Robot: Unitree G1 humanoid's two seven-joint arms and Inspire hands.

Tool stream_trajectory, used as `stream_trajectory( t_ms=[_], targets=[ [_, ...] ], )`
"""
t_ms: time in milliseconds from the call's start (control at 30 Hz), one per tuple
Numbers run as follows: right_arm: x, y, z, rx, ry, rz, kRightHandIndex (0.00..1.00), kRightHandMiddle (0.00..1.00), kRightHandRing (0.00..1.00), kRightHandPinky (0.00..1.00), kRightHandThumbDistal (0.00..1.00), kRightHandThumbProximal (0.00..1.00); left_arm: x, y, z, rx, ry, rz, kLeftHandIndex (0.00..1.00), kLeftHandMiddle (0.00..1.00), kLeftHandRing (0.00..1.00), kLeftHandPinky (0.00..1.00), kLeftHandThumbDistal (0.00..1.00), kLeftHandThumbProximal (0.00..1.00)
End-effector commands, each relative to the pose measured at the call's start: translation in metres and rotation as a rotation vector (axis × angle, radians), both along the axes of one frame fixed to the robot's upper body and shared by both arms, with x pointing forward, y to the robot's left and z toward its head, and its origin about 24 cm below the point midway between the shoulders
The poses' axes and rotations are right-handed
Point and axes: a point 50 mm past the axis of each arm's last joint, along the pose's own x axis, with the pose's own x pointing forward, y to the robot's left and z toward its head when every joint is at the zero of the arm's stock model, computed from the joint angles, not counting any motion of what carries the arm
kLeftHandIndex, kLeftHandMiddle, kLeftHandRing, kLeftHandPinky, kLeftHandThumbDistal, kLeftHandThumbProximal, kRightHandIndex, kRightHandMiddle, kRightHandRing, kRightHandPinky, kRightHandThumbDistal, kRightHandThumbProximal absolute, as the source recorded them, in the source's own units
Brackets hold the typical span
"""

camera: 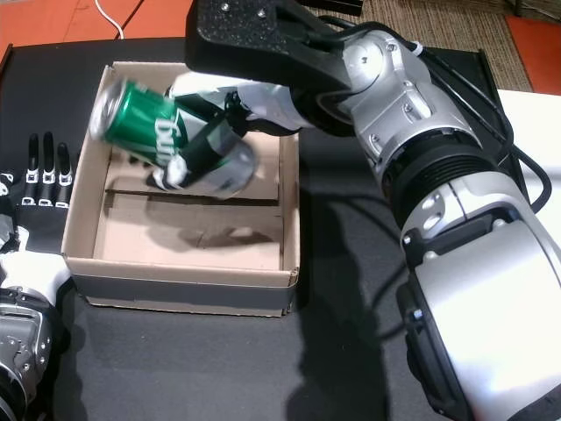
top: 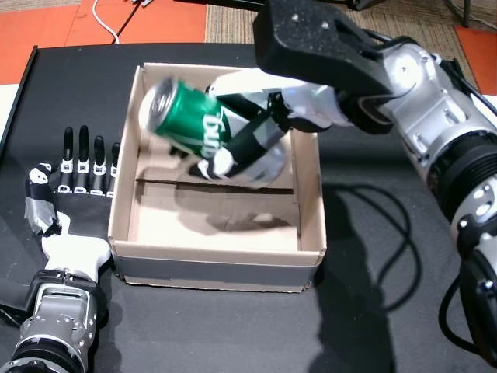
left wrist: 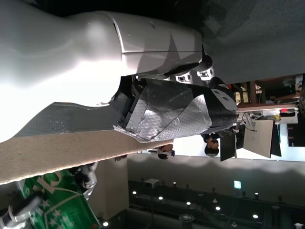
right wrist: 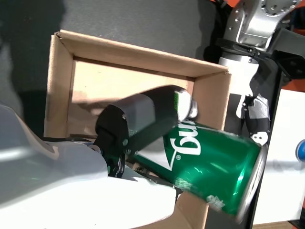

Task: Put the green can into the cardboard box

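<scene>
The green can (top: 189,116) (camera: 146,127) (right wrist: 209,167) lies tilted on its side in my right hand (top: 252,132) (camera: 215,140), held above the open cardboard box (top: 155,268) (camera: 175,294) (right wrist: 59,86), over its far left part. The right hand's fingers (right wrist: 143,121) wrap around the can's body. My left hand (top: 66,186) (camera: 35,175) rests flat on the black table just left of the box, fingers spread and holding nothing. In the left wrist view the can (left wrist: 62,198) shows at the bottom left beyond the box wall (left wrist: 52,152).
A black mat (top: 373,311) covers the table; its right half holds only the right arm's cable (top: 404,225). Orange floor and a white cord (top: 105,19) lie beyond the far edge. A white surface (camera: 539,114) borders the right side.
</scene>
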Motion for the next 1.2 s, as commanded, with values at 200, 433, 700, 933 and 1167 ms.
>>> stream_trajectory(
  t_ms=[200, 433, 700, 933, 1167],
  targets=[
    [0.003, -0.006, 0.007, -0.107, -0.064, -0.004, 1.0, 1.0, 1.0, 1.0, 1.0, 0.56, -0.009, -0.005, -0.014, -0.005, 0.074, -0.003, 0.43, 0.46, 0.59, 0.73, 0.0, 0.79],
    [0.004, -0.008, 0.006, -0.114, -0.091, -0.016, 1.0, 1.0, 1.0, 1.0, 1.0, 0.58, -0.009, -0.004, -0.013, 0.009, 0.074, -0.007, 0.41, 0.46, 0.6, 0.73, 0.0, 0.79],
    [0.007, -0.01, 0.008, -0.066, -0.141, -0.06, 1.0, 1.0, 1.0, 1.0, 1.0, 0.52, -0.01, -0.002, -0.013, 0.002, 0.069, -0.007, 0.42, 0.45, 0.58, 0.73, 0.01, 0.78],
    [0.01, -0.013, 0.031, 0.128, -0.518, -0.147, 0.79, 0.98, 1.0, 1.0, 1.0, 0.44, -0.01, -0.002, -0.014, 0.015, 0.077, -0.014, 0.43, 0.45, 0.56, 0.71, 0.0, 0.74],
    [-0.004, -0.024, 0.07, 0.326, -1.217, -0.189, 1.0, 1.0, 1.0, 1.0, 0.96, 0.4, -0.01, -0.002, -0.014, 0.005, 0.074, -0.016, 0.42, 0.45, 0.56, 0.69, 0.0, 0.77]
  ],
)
